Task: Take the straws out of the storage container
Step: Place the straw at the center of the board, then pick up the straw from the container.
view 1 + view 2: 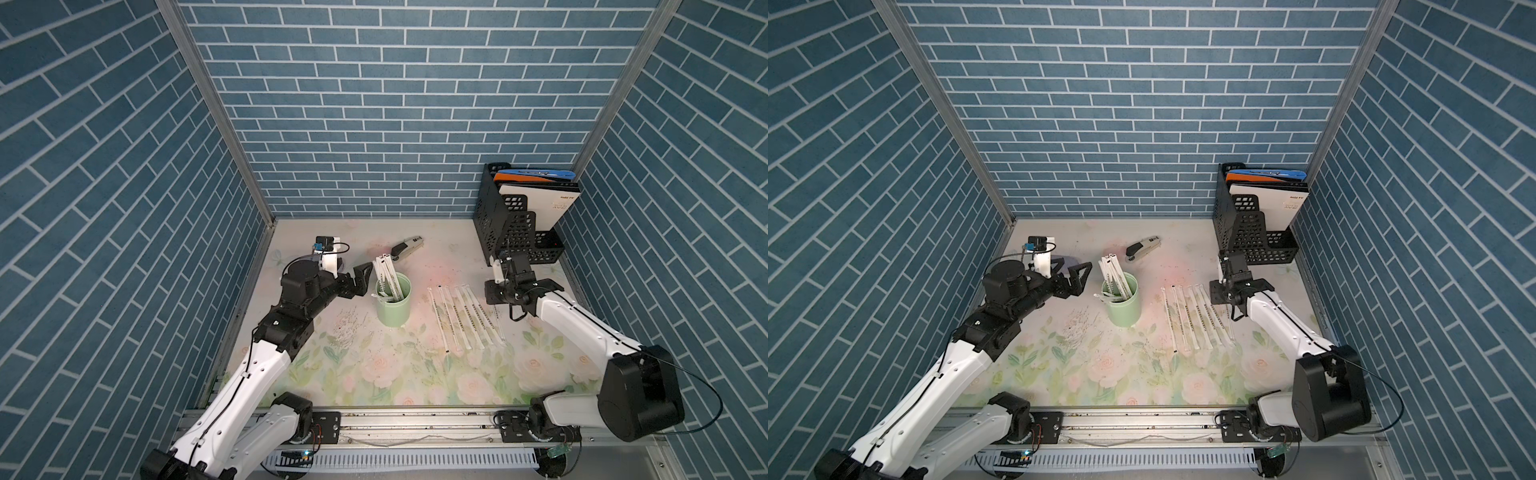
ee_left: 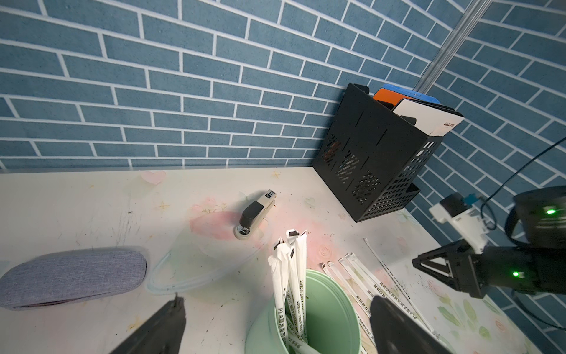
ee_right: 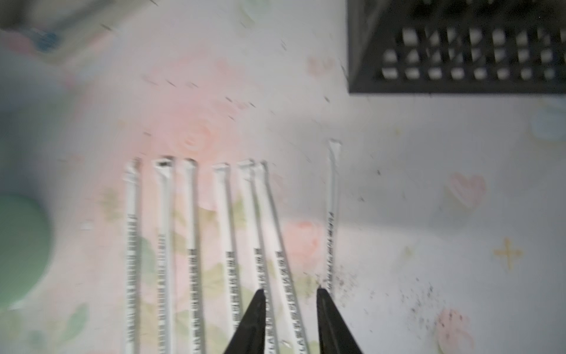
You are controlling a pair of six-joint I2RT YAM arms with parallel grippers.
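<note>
Paper straws are laid beside cup; right gripper is parted, empty, release judged done; left gripper is spread. Cup's straws to be pinched next.

1. The storage container stands mid-table, with straws inside it (leaning toward 11 o'clock).
2. At its 3 o'clock, a row of straws lies side by side on the table.
3. A stapler lies at 12 o'clock behind the storage container, and a file holder stands at 2 o'clock.
</note>
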